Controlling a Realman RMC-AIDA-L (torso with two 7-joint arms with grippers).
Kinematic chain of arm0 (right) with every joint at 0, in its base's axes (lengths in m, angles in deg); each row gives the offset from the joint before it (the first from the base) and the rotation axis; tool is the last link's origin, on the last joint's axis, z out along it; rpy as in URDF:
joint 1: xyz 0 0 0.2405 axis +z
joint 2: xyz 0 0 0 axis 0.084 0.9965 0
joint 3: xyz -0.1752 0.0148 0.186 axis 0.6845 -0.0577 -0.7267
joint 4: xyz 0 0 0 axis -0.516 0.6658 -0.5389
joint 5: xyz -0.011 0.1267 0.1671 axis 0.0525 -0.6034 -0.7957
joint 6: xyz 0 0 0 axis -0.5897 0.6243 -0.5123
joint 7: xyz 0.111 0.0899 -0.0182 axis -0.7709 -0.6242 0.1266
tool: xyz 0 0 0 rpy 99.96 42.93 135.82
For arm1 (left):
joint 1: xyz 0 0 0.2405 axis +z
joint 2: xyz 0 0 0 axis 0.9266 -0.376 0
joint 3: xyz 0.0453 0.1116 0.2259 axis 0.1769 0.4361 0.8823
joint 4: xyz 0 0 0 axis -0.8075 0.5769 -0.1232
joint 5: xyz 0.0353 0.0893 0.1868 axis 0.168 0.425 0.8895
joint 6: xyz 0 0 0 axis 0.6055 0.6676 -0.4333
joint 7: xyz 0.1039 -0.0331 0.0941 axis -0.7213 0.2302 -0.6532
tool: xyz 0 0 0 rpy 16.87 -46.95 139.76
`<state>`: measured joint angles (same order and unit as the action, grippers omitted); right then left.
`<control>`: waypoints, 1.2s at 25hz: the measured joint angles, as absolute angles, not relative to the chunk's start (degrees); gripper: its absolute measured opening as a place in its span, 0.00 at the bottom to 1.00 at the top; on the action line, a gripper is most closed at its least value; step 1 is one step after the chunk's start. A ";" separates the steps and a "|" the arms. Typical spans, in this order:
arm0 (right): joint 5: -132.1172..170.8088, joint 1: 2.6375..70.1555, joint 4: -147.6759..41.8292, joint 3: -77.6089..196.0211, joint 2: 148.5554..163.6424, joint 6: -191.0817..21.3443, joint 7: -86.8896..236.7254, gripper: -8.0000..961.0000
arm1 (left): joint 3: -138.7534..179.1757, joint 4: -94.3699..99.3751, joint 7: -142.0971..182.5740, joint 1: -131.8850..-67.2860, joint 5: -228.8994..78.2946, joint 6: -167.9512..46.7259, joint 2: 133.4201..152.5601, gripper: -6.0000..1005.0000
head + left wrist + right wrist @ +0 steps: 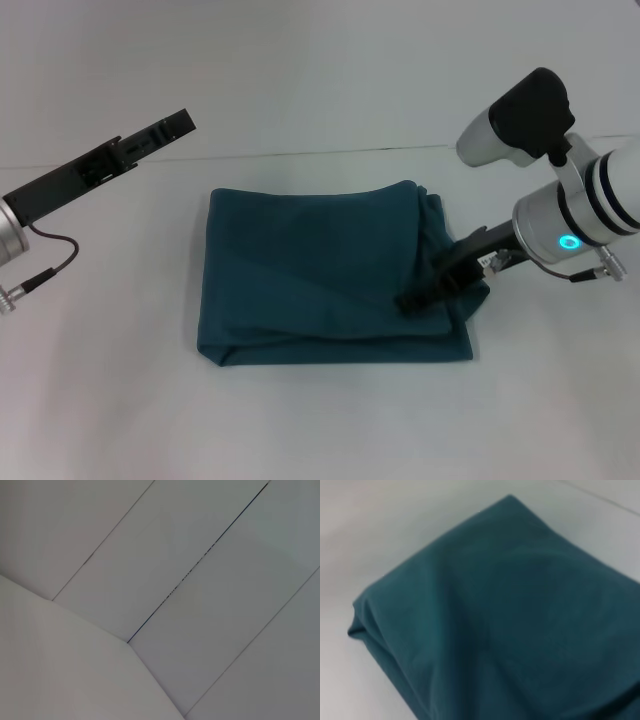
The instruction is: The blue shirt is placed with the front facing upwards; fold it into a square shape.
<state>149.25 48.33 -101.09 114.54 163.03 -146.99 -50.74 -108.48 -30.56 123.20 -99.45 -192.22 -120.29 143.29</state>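
Folding looks all but done: the shirt (330, 275) lies mid-counter (100, 420) as a thick, roughly square bundle with plain teal uppermost, and the right pincer (415, 298) rests on the shirt's right part, near the bunched right edge, though whether it is open or closed I cannot tell. The left pincer (165, 128) hangs raised well off the shirt's far-left corner, fingers hidden too. Next move, I judge, is tidying that loose right edge; no containers are in sight
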 joint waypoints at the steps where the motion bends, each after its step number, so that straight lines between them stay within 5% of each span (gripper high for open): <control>1: 149.68 48.18 -100.99 114.55 163.03 -147.00 -50.85 0.92 | -108.48 -30.55 123.20 -99.45 -192.23 -120.28 143.29 0.88; 19: 149.90 46.53 -106.27 111.68 163.03 -150.93 -51.73 0.92 | -108.48 -31.93 123.29 -98.98 -192.24 -120.74 143.49 0.88; 30: 128.07 43.85 -108.71 100.84 162.91 -149.99 -32.67 0.92 | -108.58 -32.25 122.93 -99.47 -189.05 -120.29 141.95 0.88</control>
<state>128.07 43.85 -108.71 100.84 162.91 -149.99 -32.67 -108.58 -32.25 122.93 -99.47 -189.05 -120.29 141.95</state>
